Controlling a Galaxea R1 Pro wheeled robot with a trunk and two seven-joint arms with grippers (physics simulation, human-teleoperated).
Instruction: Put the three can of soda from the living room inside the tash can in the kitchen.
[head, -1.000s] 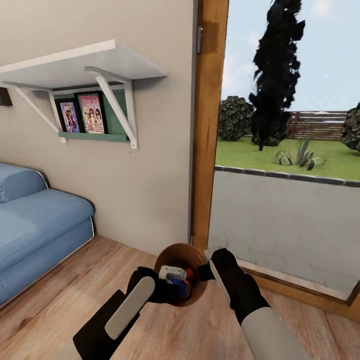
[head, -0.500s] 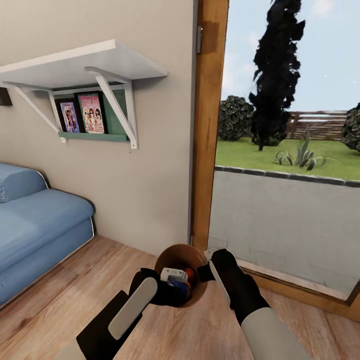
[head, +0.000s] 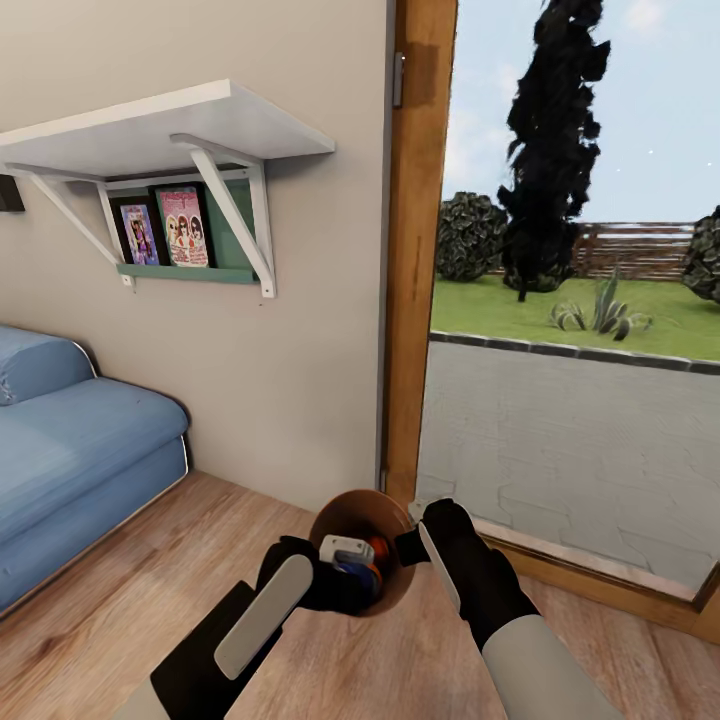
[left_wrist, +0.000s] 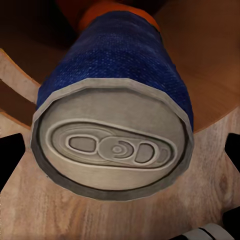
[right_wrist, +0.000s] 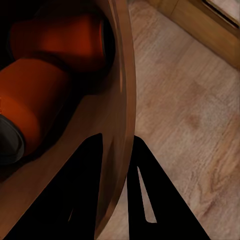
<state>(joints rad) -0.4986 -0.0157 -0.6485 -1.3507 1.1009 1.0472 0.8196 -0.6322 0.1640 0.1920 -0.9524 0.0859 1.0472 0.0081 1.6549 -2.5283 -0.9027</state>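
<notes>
done: two orange cans (right_wrist: 45, 75) lie inside trash can (head: 352, 508)
left gripper (head: 330, 578): my jaws, state unclear; blue can (left_wrist: 112, 125) at bucket mouth
right gripper (right_wrist: 116, 165): pinching bucket rim
left: drop blue can

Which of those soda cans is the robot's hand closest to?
The dark blue can, silver top facing the left end effector. The two orange cans lie deeper in the copper-brown bucket, whose rim the right end effector pinches.

Blue sofa (head: 70, 460) cut off at left edge.
</notes>
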